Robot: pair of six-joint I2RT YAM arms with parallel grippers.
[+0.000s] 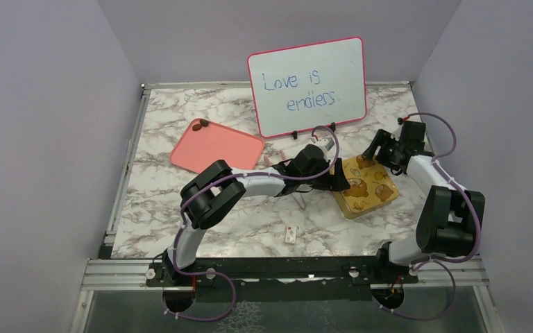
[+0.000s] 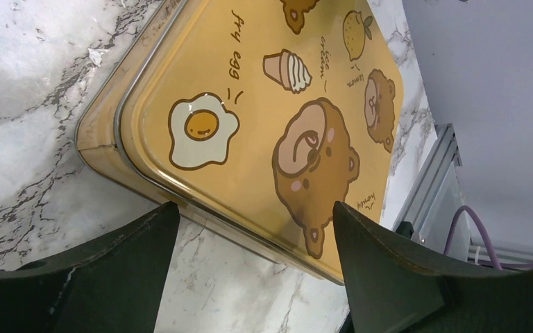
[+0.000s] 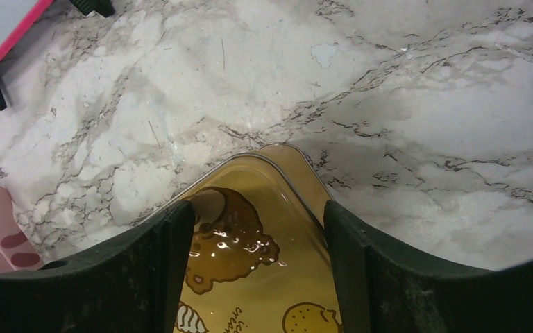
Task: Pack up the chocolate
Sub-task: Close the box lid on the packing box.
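At the far left corner of the pink tray (image 1: 215,149), left of centre in the top view, we find the chocolate (image 1: 200,125). It is a small cluster of dark and tan pieces against the rim, too small for us to count or to tell any long axis or heading. Lower down lies a white tag (image 1: 291,234) on the marble table (image 1: 153,201). The left arm folds at its elbow and stretches right, its dark tip hard to separate from the gold box (image 1: 366,186). From the wrist we see the left gripper (image 2: 253,208) spread wide, the box's near corner just beyond its fingers. The printed lid is on, so the inside is hidden from us. Behind stands the whiteboard (image 1: 309,87). The right arm bends at the frame's right and reaches up-left to the box's far corner. The right gripper (image 3: 258,206) stands apart astride that corner, though we cannot tell whether it touches.
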